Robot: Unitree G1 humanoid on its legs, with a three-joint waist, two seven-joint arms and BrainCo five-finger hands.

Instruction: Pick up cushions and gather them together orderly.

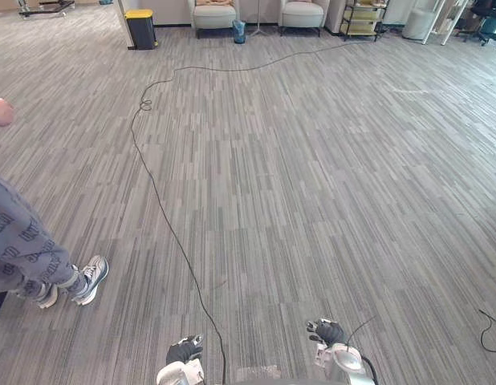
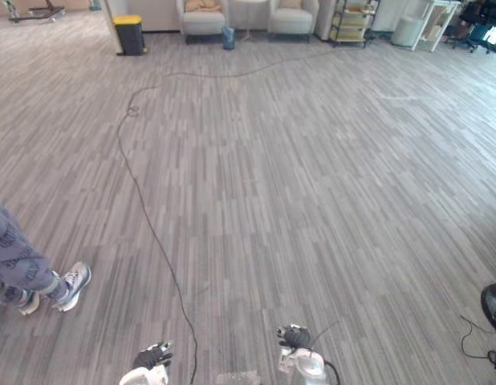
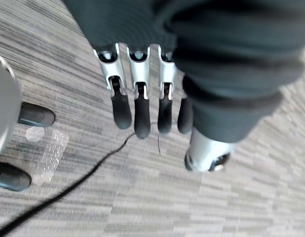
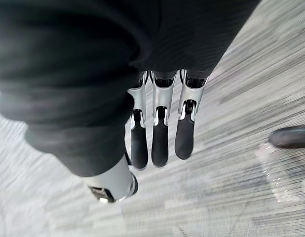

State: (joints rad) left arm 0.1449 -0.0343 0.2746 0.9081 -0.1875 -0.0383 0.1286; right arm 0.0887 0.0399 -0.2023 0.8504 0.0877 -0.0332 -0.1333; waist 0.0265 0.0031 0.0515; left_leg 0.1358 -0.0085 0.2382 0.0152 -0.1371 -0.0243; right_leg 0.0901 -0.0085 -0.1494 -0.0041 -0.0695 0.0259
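My left hand (image 1: 184, 350) and right hand (image 1: 327, 331) hang low at the near edge of the grey striped carpet. In the wrist views the left hand's fingers (image 3: 135, 103) and the right hand's fingers (image 4: 160, 133) point down at a slant, open, with nothing in them. Far away at the back, a tan cushion (image 1: 214, 2) lies on a pale armchair (image 1: 214, 18).
A person stands at the left, their sneakers (image 1: 87, 279) on the carpet. At the back are a black bin with a yellow lid (image 1: 140, 28), a second armchair (image 1: 302, 14), a blue object (image 1: 238, 31) and a shelf rack (image 1: 362, 18). A dark object (image 2: 495, 305) sits at the right edge.
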